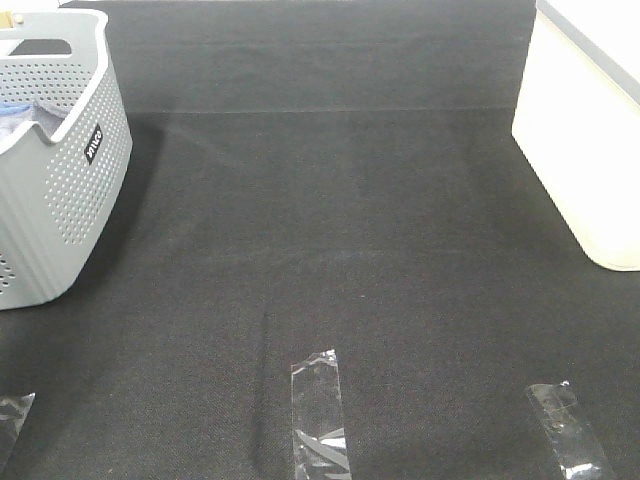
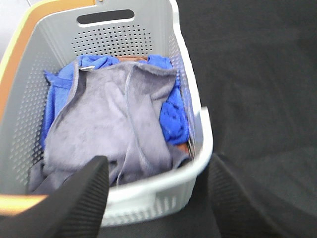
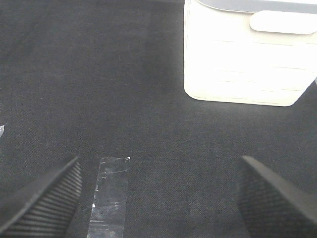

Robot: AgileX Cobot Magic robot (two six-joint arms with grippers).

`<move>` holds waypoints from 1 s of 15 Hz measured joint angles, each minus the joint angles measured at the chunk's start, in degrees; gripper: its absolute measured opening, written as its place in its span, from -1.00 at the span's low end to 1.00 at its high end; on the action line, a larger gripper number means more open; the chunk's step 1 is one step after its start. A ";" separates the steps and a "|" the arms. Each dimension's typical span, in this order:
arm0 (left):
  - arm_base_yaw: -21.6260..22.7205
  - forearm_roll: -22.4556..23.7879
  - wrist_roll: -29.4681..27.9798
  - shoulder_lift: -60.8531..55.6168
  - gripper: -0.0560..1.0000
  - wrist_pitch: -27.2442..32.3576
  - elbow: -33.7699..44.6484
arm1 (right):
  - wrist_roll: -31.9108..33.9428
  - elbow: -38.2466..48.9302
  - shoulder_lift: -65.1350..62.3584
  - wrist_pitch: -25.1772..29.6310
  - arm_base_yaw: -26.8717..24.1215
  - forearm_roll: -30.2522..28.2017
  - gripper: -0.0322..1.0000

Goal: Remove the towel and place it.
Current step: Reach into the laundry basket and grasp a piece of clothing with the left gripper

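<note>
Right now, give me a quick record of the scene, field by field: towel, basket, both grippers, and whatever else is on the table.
towel: grey-lavender, crumpled inside the grey basket, lying over the blue cloth
grey basket: perforated, at the left of the black table
left gripper: open, above the basket's rim, holding nothing
right gripper: open, over bare table, holding nothing
white bin: at the right
tape strips: clear, stuck along the near side
task state: towel not yet removed
</note>
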 joint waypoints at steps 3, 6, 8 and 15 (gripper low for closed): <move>0.00 3.84 -4.53 14.21 0.19 4.41 -10.94 | 0.00 0.00 0.00 0.00 0.00 0.00 0.60; 0.00 12.95 -11.57 27.62 0.19 11.97 -22.40 | 0.00 0.00 0.00 0.00 0.00 0.00 0.60; 0.00 17.30 -12.83 34.78 0.19 16.56 -29.56 | 0.00 0.00 0.00 0.00 0.00 0.00 0.60; 3.95 21.72 -13.01 56.15 0.19 24.69 -51.91 | 0.00 0.00 0.00 0.00 0.00 0.00 0.60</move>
